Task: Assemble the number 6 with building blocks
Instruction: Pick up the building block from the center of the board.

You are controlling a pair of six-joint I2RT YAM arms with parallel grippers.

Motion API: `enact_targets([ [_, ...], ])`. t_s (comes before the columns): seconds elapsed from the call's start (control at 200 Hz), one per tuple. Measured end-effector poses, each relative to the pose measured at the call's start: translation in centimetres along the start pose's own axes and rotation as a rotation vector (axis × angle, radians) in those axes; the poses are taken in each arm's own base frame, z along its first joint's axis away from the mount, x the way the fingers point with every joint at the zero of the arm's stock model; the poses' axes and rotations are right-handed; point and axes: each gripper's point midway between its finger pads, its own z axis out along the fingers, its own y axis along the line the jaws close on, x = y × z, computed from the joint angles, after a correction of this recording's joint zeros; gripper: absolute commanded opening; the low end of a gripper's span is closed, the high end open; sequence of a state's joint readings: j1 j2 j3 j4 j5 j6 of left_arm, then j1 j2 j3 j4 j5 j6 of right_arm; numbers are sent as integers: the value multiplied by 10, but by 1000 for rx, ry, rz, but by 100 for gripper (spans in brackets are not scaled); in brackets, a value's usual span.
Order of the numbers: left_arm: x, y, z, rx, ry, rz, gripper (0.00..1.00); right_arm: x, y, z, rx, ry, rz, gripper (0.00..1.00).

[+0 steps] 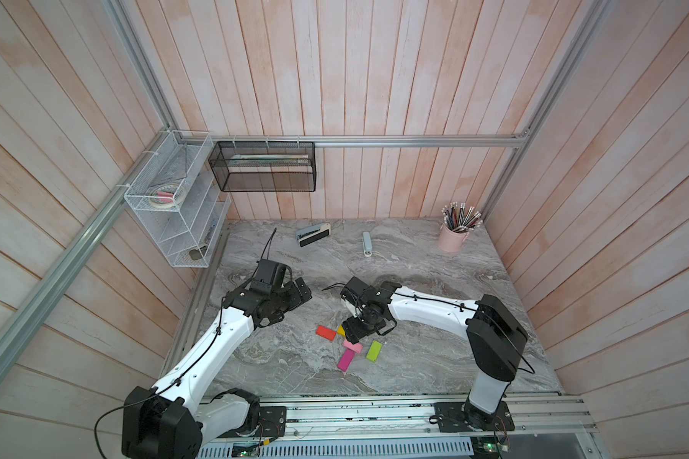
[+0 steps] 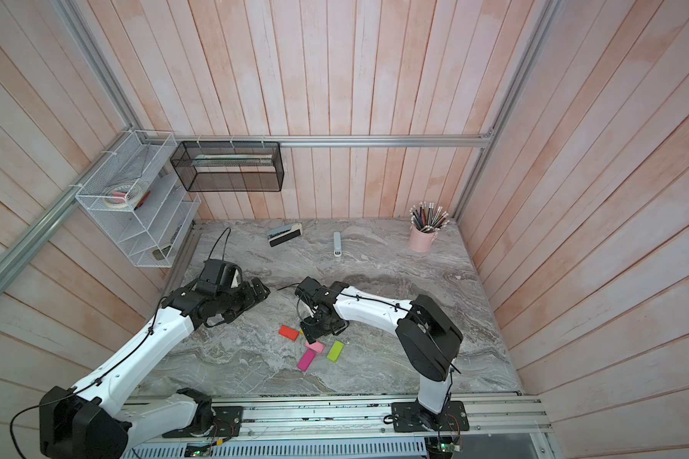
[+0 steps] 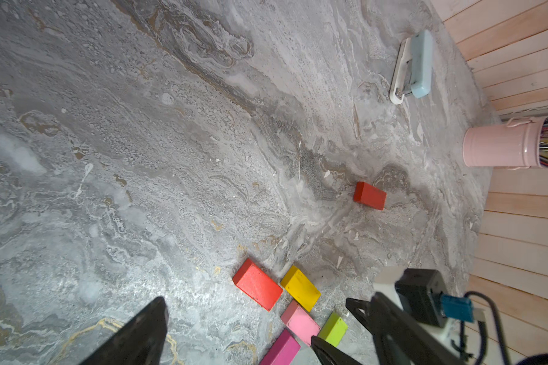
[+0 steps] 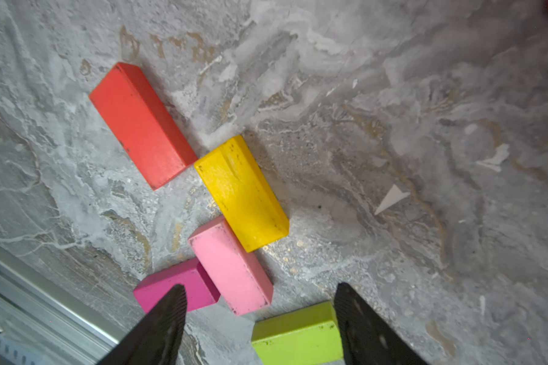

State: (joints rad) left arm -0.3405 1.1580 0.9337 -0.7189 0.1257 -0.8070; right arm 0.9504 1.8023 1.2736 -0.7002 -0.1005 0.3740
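Five small flat blocks lie close together near the front middle of the bench (image 1: 414, 278). The red block (image 4: 141, 126) and the yellow block (image 4: 241, 192) touch at one corner. The light pink block (image 4: 231, 265) sits end to end with the yellow one. The magenta block (image 4: 174, 287) has its short end against the pink one's long side. The lime green block (image 4: 298, 335) lies just beside them, with a small gap. A second red block (image 3: 369, 196) lies all alone, well apart from the rest. The blocks have little dark scuffs on their edges.

The right hand (image 4: 260, 294) hangs low over the pink and green blocks. Its two black fingers are spread wide and pinch nothing. The left hand (image 3: 238, 319) is off to one side, also spread wide, with nothing in it.

The bench is grey with swirly lines like stone. At the back lie a stapler (image 1: 366, 244) and a grey and black tool (image 1: 313, 234). A pink cup (image 1: 453, 237) full of pencils stands in the back corner. The walls are pale pink wood planks. A white wire basket (image 1: 168, 198) and a black mesh basket (image 1: 263, 167) hang up on the walls.
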Motion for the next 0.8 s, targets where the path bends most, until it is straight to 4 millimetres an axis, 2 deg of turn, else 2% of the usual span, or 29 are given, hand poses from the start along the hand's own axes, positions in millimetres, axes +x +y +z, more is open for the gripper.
enact_targets([
  [0.22, 7, 7, 0, -6, 7, -19, 100, -12, 5, 2, -15, -44, -45, 77],
  [0.565, 8, 8, -5, 8, -6, -27, 100, -8, 4, 36, 36, 9, -92, 76],
  [0.8, 11, 10, -7, 8, -6, -28, 100, -15, 1, 39, 58, -3, -91, 72],
])
